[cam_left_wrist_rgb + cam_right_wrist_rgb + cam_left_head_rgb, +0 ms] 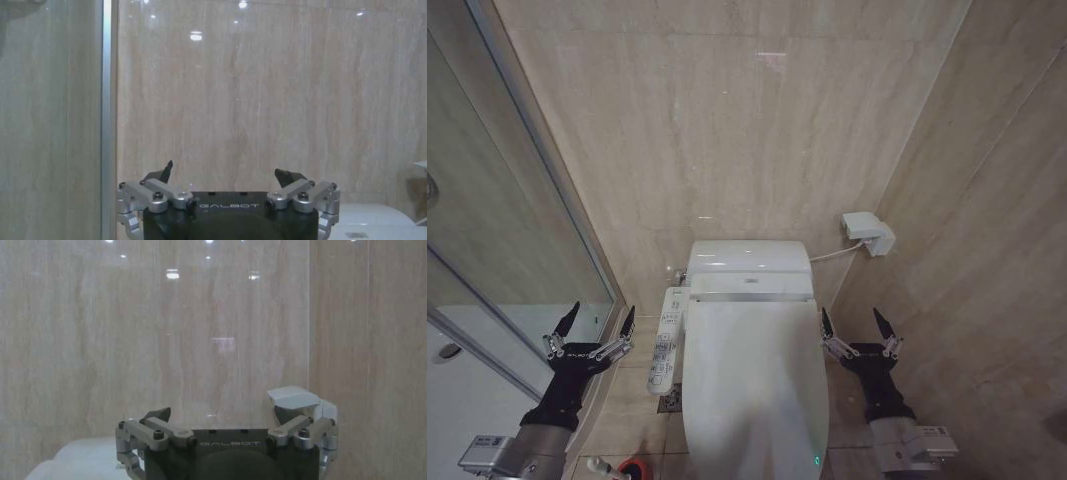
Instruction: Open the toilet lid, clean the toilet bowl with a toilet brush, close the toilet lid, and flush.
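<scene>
The toilet lid [757, 385] is a glossy white oval lying flat and closed over the toilet, so the toilet bowl is hidden beneath it. My left gripper [600, 317] hangs open to the left of the toilet, beside the side control panel, holding nothing. It also appears open in its own wrist view [227, 171], facing the marble wall. My right gripper [855, 320] is open to the right of the lid, level with the left one, and empty; its wrist view [220, 414] shows it facing the wall. The toilet brush [605, 466] handle pokes out at the bottom left, standing in its red holder [632, 469].
The white tank [749, 262] sits behind the lid. A long control panel [667, 340] runs along the toilet's left side. A glass shower partition [537, 260] bounds the left. A white wall box [869, 232] with a hose is mounted on the right wall.
</scene>
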Controlling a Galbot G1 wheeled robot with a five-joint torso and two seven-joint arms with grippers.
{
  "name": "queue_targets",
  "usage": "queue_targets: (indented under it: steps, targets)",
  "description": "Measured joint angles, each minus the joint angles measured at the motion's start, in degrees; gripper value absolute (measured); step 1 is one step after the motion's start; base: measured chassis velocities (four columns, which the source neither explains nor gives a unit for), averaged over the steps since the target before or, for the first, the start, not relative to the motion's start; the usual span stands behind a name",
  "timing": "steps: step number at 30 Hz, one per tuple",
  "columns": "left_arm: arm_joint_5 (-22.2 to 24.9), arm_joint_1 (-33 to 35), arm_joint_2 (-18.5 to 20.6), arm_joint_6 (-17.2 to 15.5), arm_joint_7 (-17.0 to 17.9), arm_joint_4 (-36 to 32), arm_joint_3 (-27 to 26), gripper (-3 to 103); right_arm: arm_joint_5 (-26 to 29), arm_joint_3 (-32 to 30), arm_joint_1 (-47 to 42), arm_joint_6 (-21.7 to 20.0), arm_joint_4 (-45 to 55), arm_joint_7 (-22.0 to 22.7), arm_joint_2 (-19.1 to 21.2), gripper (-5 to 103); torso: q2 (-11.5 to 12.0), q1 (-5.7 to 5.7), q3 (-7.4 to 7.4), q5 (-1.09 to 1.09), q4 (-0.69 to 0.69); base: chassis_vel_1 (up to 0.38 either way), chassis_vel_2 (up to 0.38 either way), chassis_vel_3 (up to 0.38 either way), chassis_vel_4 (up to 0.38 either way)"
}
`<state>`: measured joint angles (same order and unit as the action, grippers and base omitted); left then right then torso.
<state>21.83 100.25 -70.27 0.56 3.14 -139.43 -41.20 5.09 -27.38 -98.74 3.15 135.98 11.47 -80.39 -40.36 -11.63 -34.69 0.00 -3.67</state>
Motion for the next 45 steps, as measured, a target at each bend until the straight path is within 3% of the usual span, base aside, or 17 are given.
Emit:
queue_targets:
  steps: [16, 28, 32, 34, 37, 39, 43, 45]
  targets:
    - [0.1, -0.1, 0.1, 0.0, 0.1, 0.1, 0.1, 100, 0.0, 0.0, 0.0, 0.0, 0.0, 0.0, 0.0, 100, 0.0, 0.01, 0.00, 0.00, 0.01, 0.123, -0.124, -0.114, 0.124]
    - [0.1, -0.1, 0.1, -0.1, 0.1, 0.2, 0.1, 100, 0.0, 0.0, 0.0, 0.0, 0.0, 0.0, 0.0, 100, 0.0, 0.01, 0.00, -0.02, -0.01, 0.301, -0.300, -0.298, 0.301]
    - [0.1, -0.1, 0.1, -0.1, 0.1, 0.2, 0.1, 100, 0.0, 0.0, 0.0, 0.0, 0.0, 0.0, 0.0, 100, 0.0, 0.03, 0.02, 0.06, 0.00, 0.388, -0.360, -0.368, 0.359]
    - [0.1, -0.1, 0.1, -0.1, 0.1, 0.2, 0.1, 100, 0.0, 0.0, 0.0, 0.0, 0.0, 0.0, 0.0, 100, 0.0, 0.02, 0.00, -0.04, 0.03, 0.370, -0.384, -0.370, 0.356]
    - [0.1, 0.0, 0.1, -0.1, 0.1, 0.2, 0.1, 100, 0.0, 0.0, 0.0, 0.0, 0.0, 0.0, 0.0, 100, 0.0, 0.05, 0.02, 0.07, 0.00, 0.333, -0.354, -0.338, 0.338]
    - [0.1, 0.0, 0.1, -0.1, 0.1, 0.2, 0.1, 100, 0.0, 0.0, 0.0, 0.0, 0.0, 0.0, 0.0, 100, 0.0, 0.05, 0.02, -0.05, 0.00, 0.282, -0.291, -0.295, 0.271]
    - [0.1, 0.0, 0.1, -0.1, 0.1, 0.2, 0.1, 100, 0.0, 0.0, 0.0, 0.0, 0.0, 0.0, 0.0, 100, 0.0, 0.06, 0.02, -0.01, 0.03, 0.186, -0.088, -0.195, 0.178]
    - [0.1, -0.1, 0.1, -0.1, 0.1, 0.2, 0.1, 100, 0.0, 0.0, 0.0, 0.0, 0.0, 0.0, 0.0, 100, 0.0, 0.04, 0.02, 0.01, -0.04, 0.003, -0.040, -0.067, 0.033]
